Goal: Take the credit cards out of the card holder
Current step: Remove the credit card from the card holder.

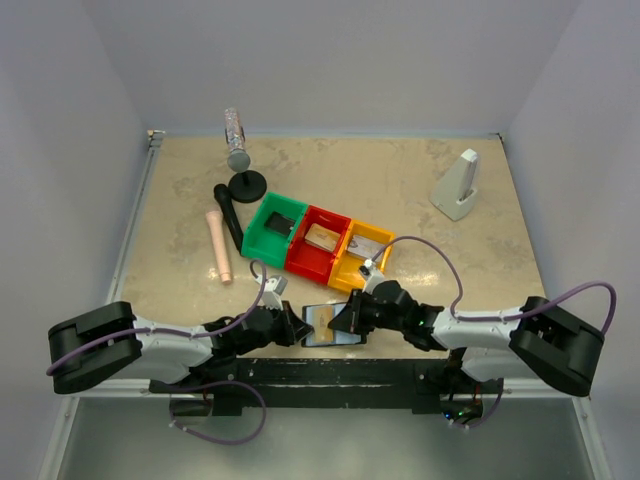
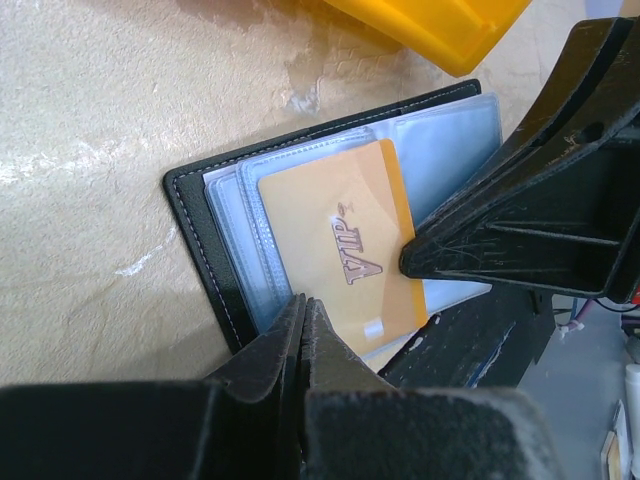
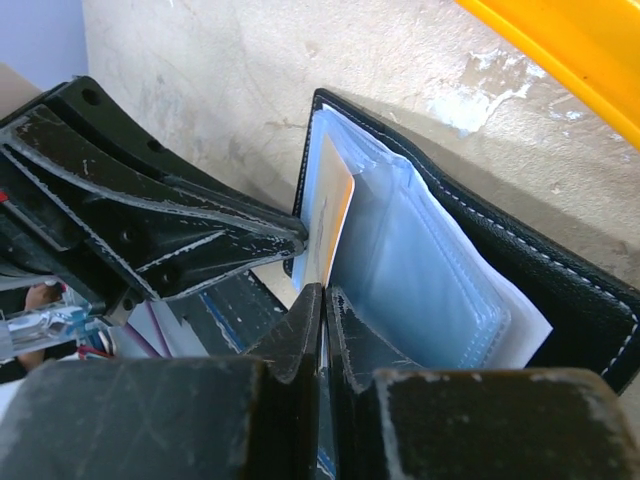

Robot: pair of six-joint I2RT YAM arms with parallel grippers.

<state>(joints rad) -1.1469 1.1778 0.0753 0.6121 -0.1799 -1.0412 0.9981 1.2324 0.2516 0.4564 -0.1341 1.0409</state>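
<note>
The black card holder (image 1: 322, 326) lies open near the table's front edge between both grippers. It shows in the left wrist view (image 2: 195, 225) with clear sleeves and an orange VIP card (image 2: 335, 235) sticking out of one. My left gripper (image 2: 303, 303) is shut at the near edge of the sleeves, pinching the holder. My right gripper (image 3: 325, 293) is shut on the orange card (image 3: 337, 205), seen edge-on; its fingers (image 2: 500, 235) meet the card's side in the left wrist view. The holder's black cover (image 3: 560, 275) runs to the right.
Green (image 1: 262, 236), red (image 1: 300, 262) and yellow (image 1: 348, 278) bins stand in a row just behind the holder, with cards in them. A bottle on a black stand (image 1: 237, 140), a pink cylinder (image 1: 219, 245) and a white wedge (image 1: 458, 185) stand farther back.
</note>
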